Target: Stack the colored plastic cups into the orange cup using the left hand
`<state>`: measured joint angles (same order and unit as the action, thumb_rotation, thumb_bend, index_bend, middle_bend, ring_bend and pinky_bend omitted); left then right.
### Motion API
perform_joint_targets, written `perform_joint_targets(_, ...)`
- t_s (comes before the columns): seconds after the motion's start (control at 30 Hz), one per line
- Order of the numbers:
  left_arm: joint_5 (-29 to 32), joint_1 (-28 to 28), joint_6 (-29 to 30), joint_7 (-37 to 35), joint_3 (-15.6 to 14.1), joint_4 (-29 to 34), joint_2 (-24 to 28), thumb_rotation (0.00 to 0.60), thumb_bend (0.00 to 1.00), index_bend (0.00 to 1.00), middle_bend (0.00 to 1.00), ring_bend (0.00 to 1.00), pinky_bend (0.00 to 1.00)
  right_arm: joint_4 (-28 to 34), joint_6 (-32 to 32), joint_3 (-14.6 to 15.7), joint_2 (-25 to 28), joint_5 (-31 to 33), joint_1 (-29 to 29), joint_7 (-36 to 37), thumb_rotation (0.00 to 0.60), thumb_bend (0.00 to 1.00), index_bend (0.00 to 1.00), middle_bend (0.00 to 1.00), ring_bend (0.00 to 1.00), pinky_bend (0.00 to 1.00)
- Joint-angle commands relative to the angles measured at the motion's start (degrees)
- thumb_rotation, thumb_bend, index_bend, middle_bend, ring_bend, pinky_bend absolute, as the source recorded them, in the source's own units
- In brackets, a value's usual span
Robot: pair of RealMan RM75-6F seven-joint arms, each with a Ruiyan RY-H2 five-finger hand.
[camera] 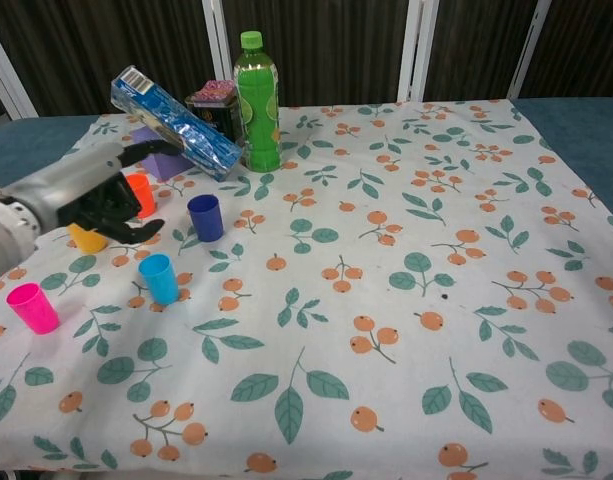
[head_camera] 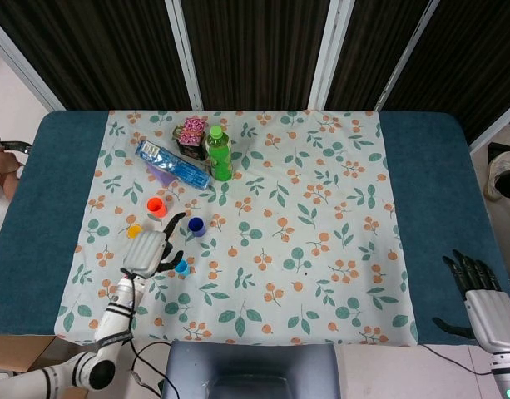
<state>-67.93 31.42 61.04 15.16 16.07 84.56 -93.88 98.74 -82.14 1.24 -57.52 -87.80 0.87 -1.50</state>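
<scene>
Five small cups stand on the left of the flowered cloth. The orange cup [head_camera: 156, 206] [camera: 140, 194] is the farthest. Nearer stand the yellow cup [head_camera: 134, 231] [camera: 87, 239], dark blue cup [head_camera: 196, 226] [camera: 205, 217], light blue cup [head_camera: 181, 267] [camera: 159, 278] and pink cup [camera: 32, 307]. My left hand [head_camera: 151, 250] [camera: 94, 196] hovers among them with fingers spread, holding nothing. It partly covers the orange and yellow cups in the chest view. In the head view my arm hides the pink cup. My right hand [head_camera: 486, 306] stays open off the table's lower right edge.
Behind the cups stand a green bottle [head_camera: 219, 154] [camera: 257, 100], a blue foil packet [head_camera: 173, 164] [camera: 173, 123] leaning on a purple block [camera: 158, 155], and a dark tin [head_camera: 190, 133]. A chair back [head_camera: 250, 370] sits at the near edge.
</scene>
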Motion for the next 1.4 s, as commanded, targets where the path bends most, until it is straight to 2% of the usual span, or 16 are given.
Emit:
perform_joint_targets(0.03,6.1,4.3,-3.5,4.7,2.6,-4.5,-4.6,0.6,0.37,0.15,1.0,1.0,1.0,0.0,0.0,-0.1,0.3,0.2,0.0,0.4,0.6,0.15,0.0,0.0,0.0,0.0)
perform_joint_targets(0.37,12.4,9.0,-4.8,7.5,4.1,-13.4,-10.1,0.6,0.37,0.19,1.0,1.0,1.0,0.0,-0.9,0.1,0.9,-0.4,-0.4,1.6,0.6,0.15,0.0,0.0,0.0,0.0)
perform_joint_targets(0.63,13.9,10.4,-5.1,7.0,3.8,-17.9,-11.7,0.6,0.36,0.3,1.0,1.0,1.0,-0.1,-1.3,0.2,1.3,-0.8,-0.6,2.7,0.6,0.15,0.0,0.0,0.0,0.0)
perform_joint_targets(0.9,13.1,11.2,-5.6,3.4,4.0,-20.2,-12.7,0.6,0.36,0.39,1.0,1.0,1.0,-0.1,-1.5,0.1,1.4,-0.8,-0.8,2.9,0.6,0.15,0.0,0.0,0.0,0.0)
perform_joint_targets(1.03,13.2,11.6,-5.4,2.1,4.4,-21.3,-13.3,0.6,0.36,0.48,1.0,1.0,1.0,-0.1,-1.6,0.2,1.5,-0.9,-0.8,3.1,0.6,0.15,0.0,0.0,0.0,0.0)
perform_joint_targets(1.2,12.7,11.6,-4.1,0.5,5.3,-21.1,-12.6,0.6,0.36,0.55,1.0,1.0,1.0,-0.2,-1.8,0.2,1.6,-1.0,-0.9,3.4,0.6,0.15,0.0,0.0,0.0,0.0)
perform_joint_targets(1.4,13.4,11.7,-1.4,0.8,8.8,-18.3,-7.9,0.6,0.37,0.56,1.0,1.0,1.0,-0.2,-2.2,0.2,1.9,-1.2,-1.1,3.9,0.6,0.15,0.0,0.0,0.0,0.0)
